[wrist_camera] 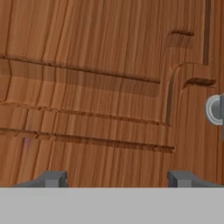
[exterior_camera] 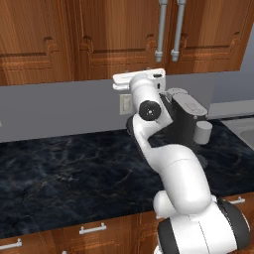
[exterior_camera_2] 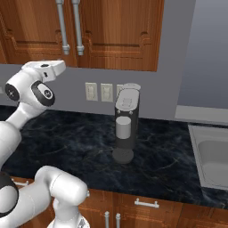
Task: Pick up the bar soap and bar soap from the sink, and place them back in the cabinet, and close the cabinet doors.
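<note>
Wooden cabinet door (wrist_camera: 100, 87) seemingly just before spread claw (wrist_camera: 117, 178)

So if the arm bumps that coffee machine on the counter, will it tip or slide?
The coffee machine looks tall and narrow on a small round foot, so a high bump would probably tip it. A low push may slide it, since the dark counter looks polished.

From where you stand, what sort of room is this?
Most likely a rendered kitchen: reddish-brown wooden wall cabinets with long silver bar handles hang above a dark marbled stone counter, which carries a dark grey coffee machine beside a grey metal sink basin.
</note>
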